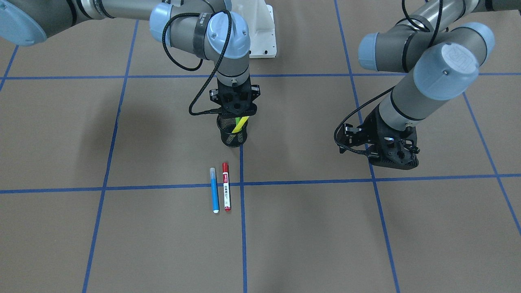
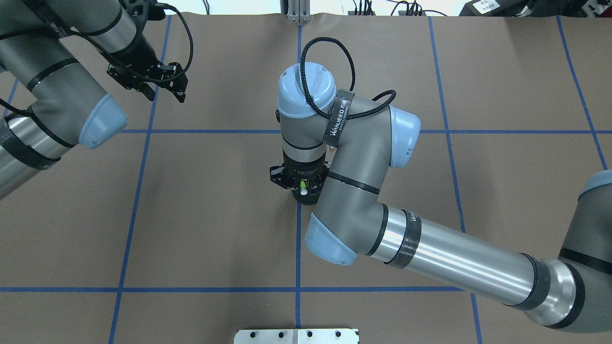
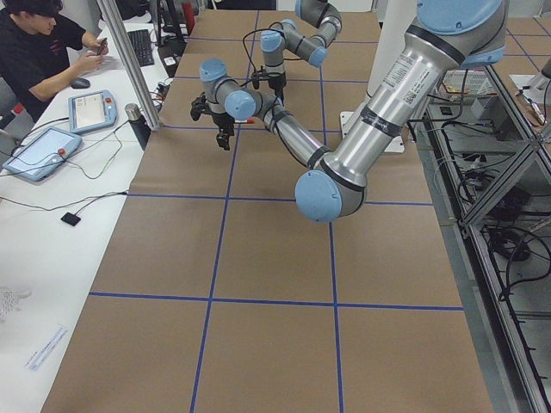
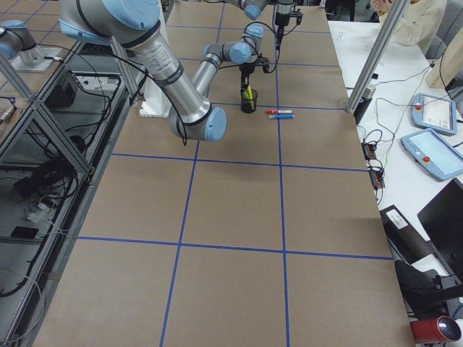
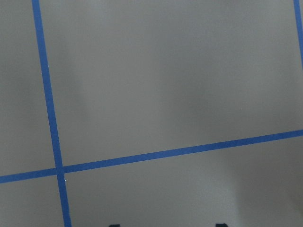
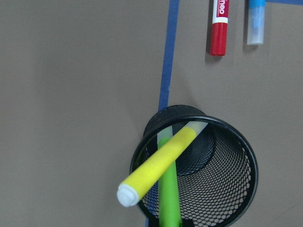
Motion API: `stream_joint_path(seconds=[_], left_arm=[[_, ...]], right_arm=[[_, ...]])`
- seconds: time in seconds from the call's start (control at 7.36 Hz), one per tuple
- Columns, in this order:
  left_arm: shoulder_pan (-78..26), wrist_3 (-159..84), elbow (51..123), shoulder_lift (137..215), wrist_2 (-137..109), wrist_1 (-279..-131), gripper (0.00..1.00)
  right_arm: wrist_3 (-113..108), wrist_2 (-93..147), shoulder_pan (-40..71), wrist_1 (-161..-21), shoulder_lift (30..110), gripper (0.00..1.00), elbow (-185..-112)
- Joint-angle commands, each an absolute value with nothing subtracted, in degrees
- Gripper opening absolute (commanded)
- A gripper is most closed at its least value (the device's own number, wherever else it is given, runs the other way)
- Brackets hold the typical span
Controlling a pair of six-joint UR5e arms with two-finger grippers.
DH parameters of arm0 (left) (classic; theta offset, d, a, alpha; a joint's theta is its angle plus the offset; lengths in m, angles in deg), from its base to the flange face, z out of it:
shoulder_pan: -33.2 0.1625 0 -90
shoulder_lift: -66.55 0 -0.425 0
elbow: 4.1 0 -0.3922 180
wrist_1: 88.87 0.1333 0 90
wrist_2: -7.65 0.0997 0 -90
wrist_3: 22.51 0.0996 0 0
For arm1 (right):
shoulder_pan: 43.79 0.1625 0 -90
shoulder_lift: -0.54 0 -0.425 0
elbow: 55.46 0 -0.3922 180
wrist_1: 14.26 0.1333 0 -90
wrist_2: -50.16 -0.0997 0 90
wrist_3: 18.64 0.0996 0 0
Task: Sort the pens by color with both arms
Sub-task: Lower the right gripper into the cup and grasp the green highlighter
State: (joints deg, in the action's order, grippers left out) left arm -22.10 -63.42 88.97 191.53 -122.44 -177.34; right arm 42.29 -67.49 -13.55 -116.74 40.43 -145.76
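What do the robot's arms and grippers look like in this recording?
The left arm and right arm are grey and silver tubes with light-blue joint caps. Black braided cables run to the black left gripper and right gripper. A black strap on the right arm reads WANJEED.

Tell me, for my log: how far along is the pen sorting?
Looks done: blue pen and red pen, side by side. In hand: right gripper over the cup, closed on the green pen; left gripper open, empty. Seemingly left: yellow pen and green pen, still in the cup.
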Motion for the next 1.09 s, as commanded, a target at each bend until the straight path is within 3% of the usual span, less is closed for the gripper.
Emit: stream_joint_path(seconds=[0.0,0.27,0.95], left_arm=[[-22.1,-63.4,88.9,191.6,-122.4,-177.4,0.74],[-21.9,-63.6,88.8,191.7,-122.4,-177.4,0.74],[-21.6,-64.0,88.5,191.8,-122.3,-177.6,0.74]], right_arm=[[42.3,-67.5,-13.6,-120.7,40.2,0.14,-149.5],[42.2,-67.6,-13.5,-130.9,40.0,0.14,-158.1],[42.4,-64.0,-11.3,-139.9,38.9,0.15,-169.4]])
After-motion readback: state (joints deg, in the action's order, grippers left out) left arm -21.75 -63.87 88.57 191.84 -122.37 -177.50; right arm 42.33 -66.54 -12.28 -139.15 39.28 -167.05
